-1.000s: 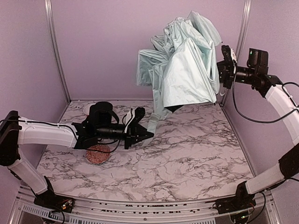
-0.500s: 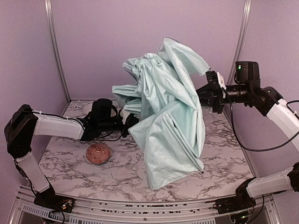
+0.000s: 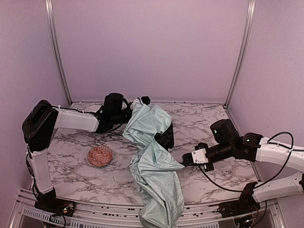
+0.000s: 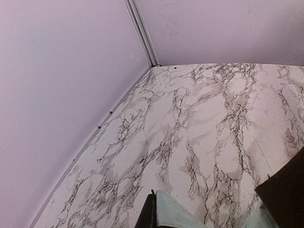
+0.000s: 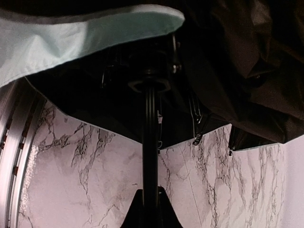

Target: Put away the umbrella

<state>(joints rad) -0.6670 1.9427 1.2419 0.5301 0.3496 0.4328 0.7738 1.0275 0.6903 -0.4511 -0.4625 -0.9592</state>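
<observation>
The umbrella [image 3: 154, 175] hangs collapsed over the marble table [image 3: 199, 136]. Its mint-green fabric runs from the back middle to the front edge, with black lining showing near the middle. My left gripper [image 3: 141, 101] is at the back end of the fabric and shut on a mint fold of it [image 4: 190, 216]. Only one black finger [image 4: 151, 216] shows there. My right gripper [image 3: 184, 160] is low at the right and shut on the thin black shaft [image 5: 150, 133]. In the right wrist view the black lining [image 5: 237, 71] and a mint edge [image 5: 71, 42] hang over the shaft. The handle is hidden.
A small red patterned bowl [image 3: 100, 156] sits on the table left of the umbrella. Purple walls close the back and both sides, with metal posts in the back corners [image 3: 56, 52]. The umbrella's lower end hangs over the table's front rail [image 3: 95, 213].
The umbrella came down from high at the back right to hang low over the table. My right arm swung down and forward with the shaft. My left gripper moved back.
</observation>
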